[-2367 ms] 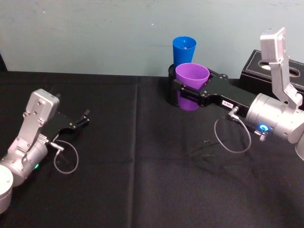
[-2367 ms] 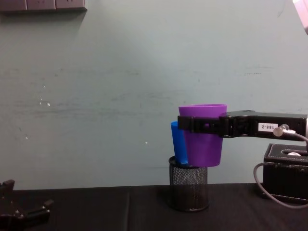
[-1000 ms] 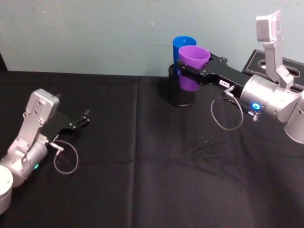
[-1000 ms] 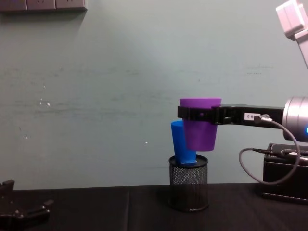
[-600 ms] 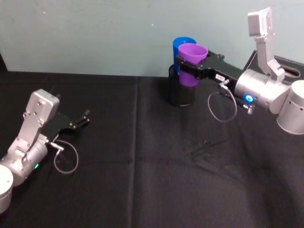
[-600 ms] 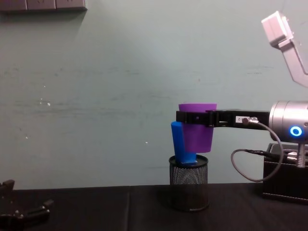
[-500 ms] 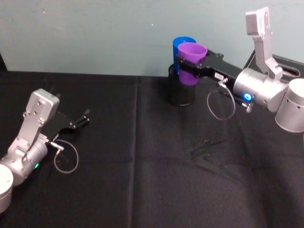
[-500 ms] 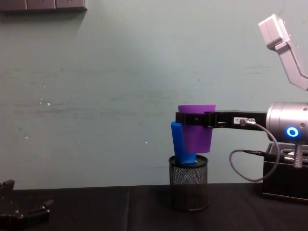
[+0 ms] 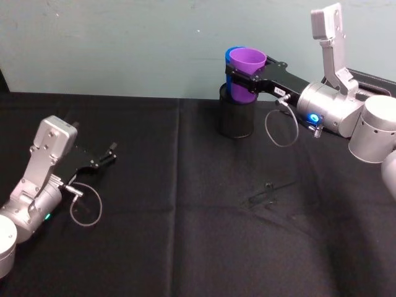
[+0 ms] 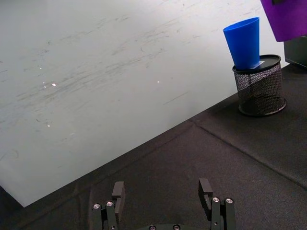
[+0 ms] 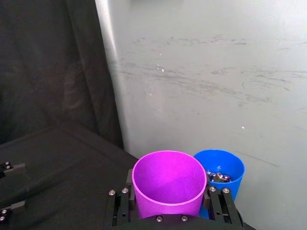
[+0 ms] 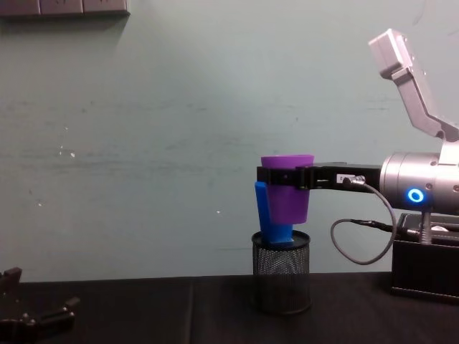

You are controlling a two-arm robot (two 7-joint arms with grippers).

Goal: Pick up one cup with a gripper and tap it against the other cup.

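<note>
Right claw: clamped across the purple cup just under its rim, one jaw on each side, and the cup is carried upright, off the desk.

Position: the purple cup hangs above the black wire-mesh pen holder, just beside the blue cup. The blue cup stands upright on top of that holder. From the right wrist the two rims sit side by side. I cannot tell whether they are touching.

Left claw: parked low at the desk's left side, fingers spread wide, holding nothing.

Handling, judged:
- Purple cup looks like thin, smooth plastic, so it is probably light, somewhat slippery, and apt to flex if squeezed hard.
- The hold under the rim seems right. The rim stiffens the wall there, and the taper resists slipping downward.
- Blue cup is only standing loosely on the mesh holder, with small dark items inside. It would likely rock or shift under a firm knock.
- A light sideways tap, wall to wall near the rims, looks safest.
</note>
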